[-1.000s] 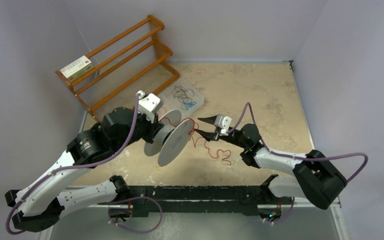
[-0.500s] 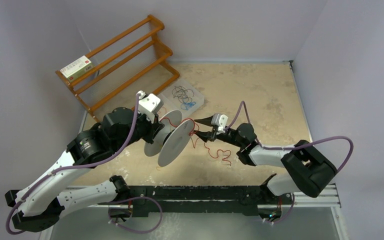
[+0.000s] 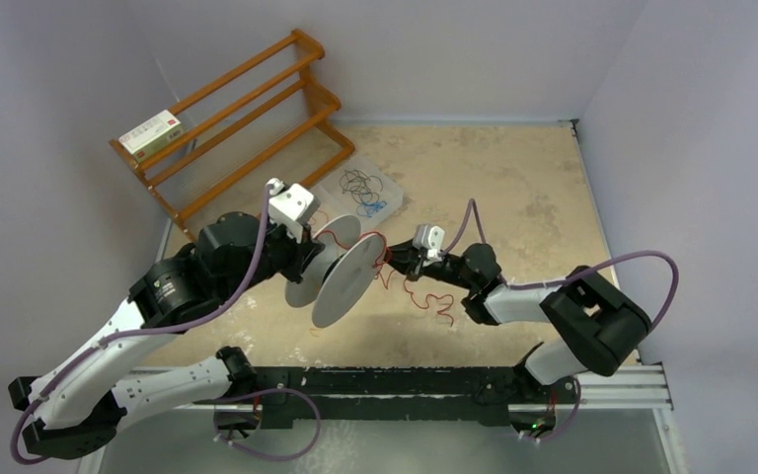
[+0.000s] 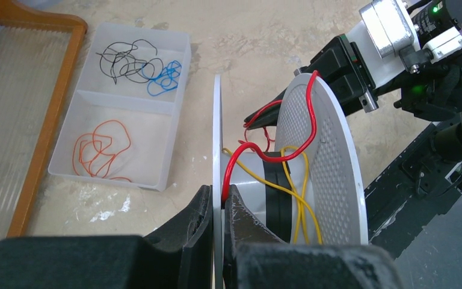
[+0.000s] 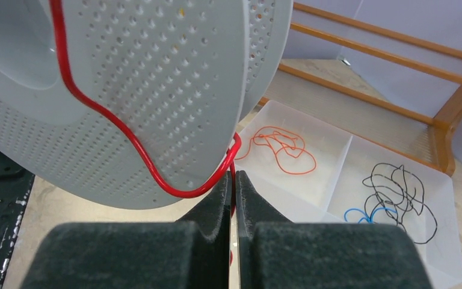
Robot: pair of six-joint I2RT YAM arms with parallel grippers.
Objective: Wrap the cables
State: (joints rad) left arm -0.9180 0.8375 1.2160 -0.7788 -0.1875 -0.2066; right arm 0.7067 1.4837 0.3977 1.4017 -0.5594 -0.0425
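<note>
My left gripper (image 4: 218, 201) is shut on one flange of a white spool (image 4: 319, 162) and holds it up off the table (image 3: 513, 188); the spool also shows in the top view (image 3: 341, 276). A yellow cable (image 4: 298, 198) is wound on the core. The red cable (image 4: 310, 114) runs over the other perforated flange and down to my right gripper (image 5: 233, 180), which is shut on it beside the flange's rim (image 5: 156, 90). The red cable's loose tail (image 3: 432, 301) lies on the table under the right arm.
A clear two-part tray (image 4: 120, 126) behind the spool holds black and blue cables (image 4: 138, 66) and an orange cable (image 4: 99, 147). A wooden rack (image 3: 247, 109) with a small box (image 3: 151, 133) stands at the back left. A black rail (image 3: 405, 390) runs along the near edge.
My right gripper has closed on the red cable, and the right arm has folded in. The left arm and spool have barely moved.
</note>
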